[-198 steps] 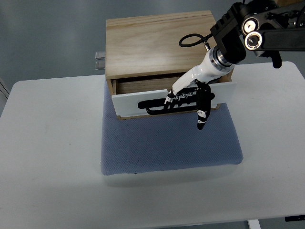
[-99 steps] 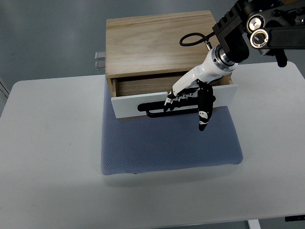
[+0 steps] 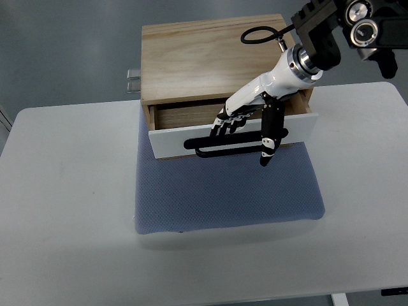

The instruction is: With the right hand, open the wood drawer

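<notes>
Top view:
- A wooden box point(image 3: 213, 57) of light, grained wood stands at the far middle of the white desk point(image 3: 64, 210), its front part resting on a blue-grey mat point(image 3: 223, 191).
- The drawer point(image 3: 185, 118) is pulled partly out of the box front; a strip of its darker wooden inside shows behind the front panel.
- The drawer's front panel is white, with a long black bar handle point(image 3: 210, 146) running across it near the lower edge.
- The right hand point(image 3: 245, 124) comes in from the upper right on a white forearm with a black wrist unit.
- Its fingers point(image 3: 224, 124) are black and white, loosely extended over the top edge of the drawer front, just above the handle and not closed round it.
- The thumb point(image 3: 269, 137) points down across the right end of the handle, in front of the panel.
- A black cable point(image 3: 258, 35) loops over the box top near the wrist.
</notes>
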Available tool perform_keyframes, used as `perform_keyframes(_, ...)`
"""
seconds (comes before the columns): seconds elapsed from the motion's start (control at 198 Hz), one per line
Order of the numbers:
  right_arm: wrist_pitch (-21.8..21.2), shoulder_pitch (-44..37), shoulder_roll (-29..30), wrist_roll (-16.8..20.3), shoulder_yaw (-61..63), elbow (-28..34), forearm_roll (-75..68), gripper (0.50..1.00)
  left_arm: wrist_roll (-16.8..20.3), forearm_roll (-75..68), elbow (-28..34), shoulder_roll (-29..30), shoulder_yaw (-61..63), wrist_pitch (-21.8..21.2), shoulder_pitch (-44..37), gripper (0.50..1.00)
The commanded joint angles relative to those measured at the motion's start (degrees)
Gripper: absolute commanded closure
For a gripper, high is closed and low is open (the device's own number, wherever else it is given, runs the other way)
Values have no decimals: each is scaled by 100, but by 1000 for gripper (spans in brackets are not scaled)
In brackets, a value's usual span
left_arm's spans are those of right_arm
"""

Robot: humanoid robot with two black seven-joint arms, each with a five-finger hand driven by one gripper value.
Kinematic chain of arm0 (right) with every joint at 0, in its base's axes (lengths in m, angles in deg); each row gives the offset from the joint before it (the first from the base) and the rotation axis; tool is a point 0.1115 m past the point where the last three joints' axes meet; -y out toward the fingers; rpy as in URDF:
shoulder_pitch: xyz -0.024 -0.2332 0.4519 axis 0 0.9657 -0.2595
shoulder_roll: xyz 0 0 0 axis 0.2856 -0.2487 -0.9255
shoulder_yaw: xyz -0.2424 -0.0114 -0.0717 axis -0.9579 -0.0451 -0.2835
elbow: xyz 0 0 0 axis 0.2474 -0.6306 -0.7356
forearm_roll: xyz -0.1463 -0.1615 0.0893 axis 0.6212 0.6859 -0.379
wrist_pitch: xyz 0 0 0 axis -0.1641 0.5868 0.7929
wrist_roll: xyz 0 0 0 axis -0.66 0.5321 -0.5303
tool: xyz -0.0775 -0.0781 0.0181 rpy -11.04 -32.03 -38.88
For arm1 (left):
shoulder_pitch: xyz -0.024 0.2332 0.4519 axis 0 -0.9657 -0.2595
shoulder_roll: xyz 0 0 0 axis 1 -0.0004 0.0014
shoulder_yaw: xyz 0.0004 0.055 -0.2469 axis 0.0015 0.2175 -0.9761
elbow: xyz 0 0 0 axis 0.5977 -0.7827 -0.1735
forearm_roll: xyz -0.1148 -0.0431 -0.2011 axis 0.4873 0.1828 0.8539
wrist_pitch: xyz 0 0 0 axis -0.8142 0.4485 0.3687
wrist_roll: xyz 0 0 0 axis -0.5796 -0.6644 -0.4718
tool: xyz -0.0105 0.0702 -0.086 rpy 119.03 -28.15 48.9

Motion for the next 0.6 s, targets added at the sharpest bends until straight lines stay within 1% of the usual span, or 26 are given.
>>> perform_keyframes(0.0, 0, -6, -231, -6, 578, 2, -57, 556, 0, 0, -4, 0, 0, 0, 0, 500)
perform_keyframes(0.071, 0, -6, -276, -6, 692, -7, -66, 556, 0, 0, -4, 0, 0, 0, 0, 500)
perform_keyframes(0.076, 0, 55, -397, -6, 1023, -42, -135, 556, 0, 0, 5, 0, 0, 0, 0, 500)
perform_keyframes(0.142, 0, 161, -574, -6, 1369, -156, -268, 556, 0, 0, -4, 0, 0, 0, 0, 500)
perform_keyframes(0.218, 0, 249, -645, -15, 1457, -244, -312, 556, 0, 0, 5, 0, 0, 0, 0, 500)
perform_keyframes(0.223, 0, 623, -836, -32, 1718, -601, -434, 556, 0, 0, -4, 0, 0, 0, 0, 500)
perform_keyframes(0.233, 0, 714, -890, -41, 1808, -700, -470, 556, 0, 0, 5, 0, 0, 0, 0, 500)
perform_keyframes(0.299, 0, 803, -926, -50, 1897, -781, -514, 556, 0, 0, -4, 0, 0, 0, 0, 500)
perform_keyframes(0.304, 0, 1325, -1056, -102, 2410, -1224, -662, 558, 0, 0, -4, 0, 0, 0, 0, 500)
perform_keyframes(0.319, 0, 1418, -1075, -112, 2512, -1308, -690, 558, 0, 0, -4, 0, 0, 0, 0, 500)
perform_keyframes(0.41, 563, 2472, -1110, -279, 3627, -1914, -857, 556, 0, 0, 5, 0, 0, 0, 0, 500)
perform_keyframes(0.461, 749, 2965, -1075, -393, 4208, -2143, -857, 558, 0, 0, 5, 0, 0, 0, 0, 500)
perform_keyframes(0.522, 1038, 3658, -961, -542, 5077, -2555, -866, 558, 0, 0, 5, 0, 0, 0, 0, 500)
perform_keyframes(0.592, 1311, 4187, -706, -639, 5896, -2943, -866, 558, 0, 0, 5, 0, 0, 0, 0, 500)
